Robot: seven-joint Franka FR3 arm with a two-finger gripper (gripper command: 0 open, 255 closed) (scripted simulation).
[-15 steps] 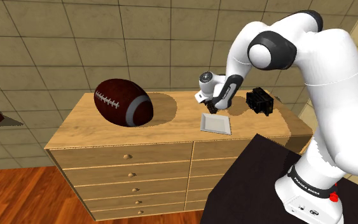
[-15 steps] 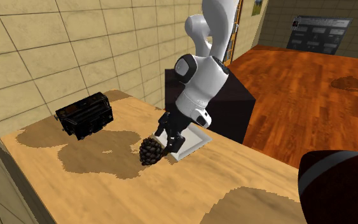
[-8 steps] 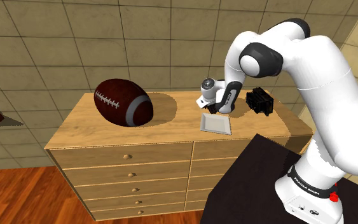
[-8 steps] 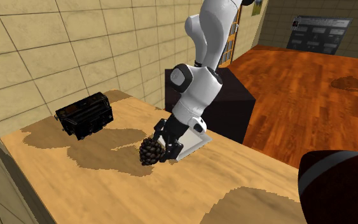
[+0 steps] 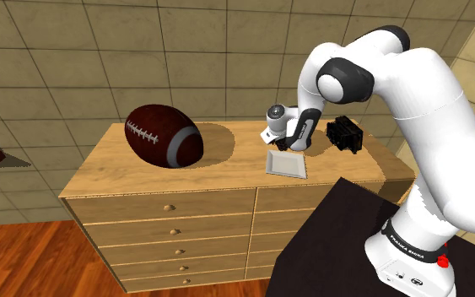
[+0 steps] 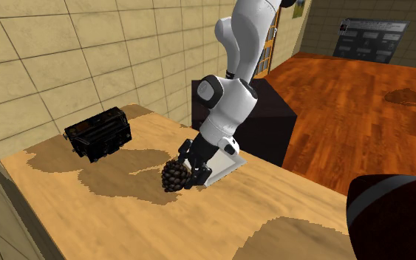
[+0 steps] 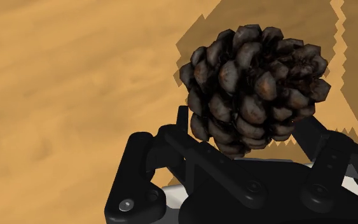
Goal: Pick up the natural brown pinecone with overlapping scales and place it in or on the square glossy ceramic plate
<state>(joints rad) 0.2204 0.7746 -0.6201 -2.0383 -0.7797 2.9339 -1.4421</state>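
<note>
The dark brown pinecone (image 7: 254, 83) with overlapping scales rests on the wooden dresser top (image 6: 125, 214), right beside the square white plate (image 6: 227, 165). My gripper (image 7: 247, 130) is lowered over it. The two black fingers stand apart, one on each side of the cone, with the left fingertip (image 7: 182, 122) close against the scales. The second exterior view shows the pinecone (image 6: 174, 176) under the gripper (image 6: 182, 167), still on the wood. From the shoulder view the gripper (image 5: 281, 143) is just behind the plate (image 5: 286, 164) and hides the cone.
A large brown football (image 5: 164, 135) lies toward the shoulder view's left on the dresser (image 5: 185, 179). A black boxy object (image 5: 345, 135) stands at the back beyond the arm. The drawer fronts (image 5: 172, 228) face the wooden floor.
Over the last second the arm dipped and brought the gripper down around the pinecone. In the last half second it has barely moved. The pinecone has stayed in place.
</note>
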